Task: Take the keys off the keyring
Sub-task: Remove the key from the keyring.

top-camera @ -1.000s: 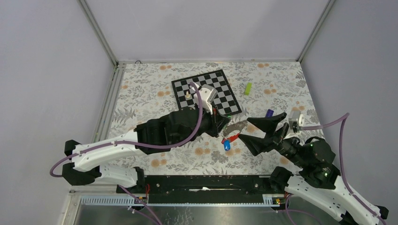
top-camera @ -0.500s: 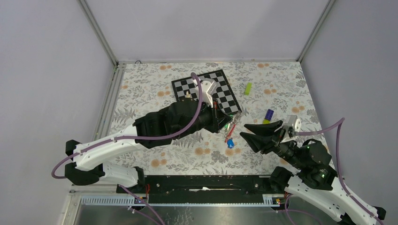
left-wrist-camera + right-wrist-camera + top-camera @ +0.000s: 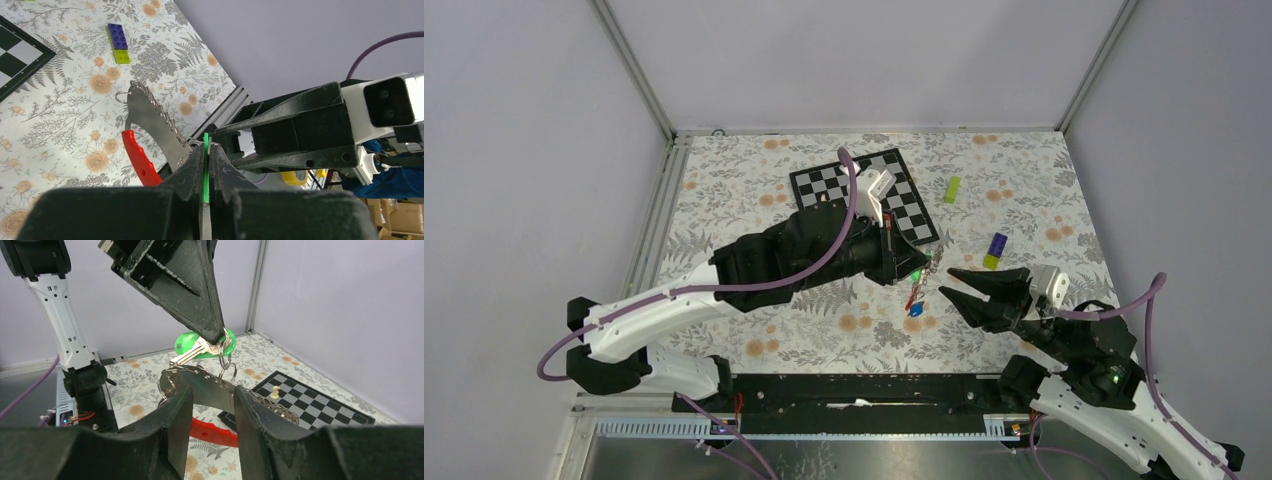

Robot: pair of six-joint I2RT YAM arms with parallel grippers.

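Closest to me, the right jaws point left toward the middle of the bench, their two fingers standing partway apart. A flat silvery tag, edged by a short chain, hangs beyond their tips, and the gap between them is empty.

Just beyond their tips hangs the keyring, its small rings looped together, clear of the bench. A red strap dangles below the tag. In the overhead view a blue key sits on the near side of the bunch.

Above the rings, the left jaws are clamped tight on the green-headed key, its silver blade sticking out sideways, and the bunch hangs below that pinch.

To the right of the bunch, a purple-and-yellow block lies on the bench, apart from both arms. Farther back sits the chessboard, partly covered by the left arm, with one pale pawn standing on it. A lime-green block lies just right of the board.
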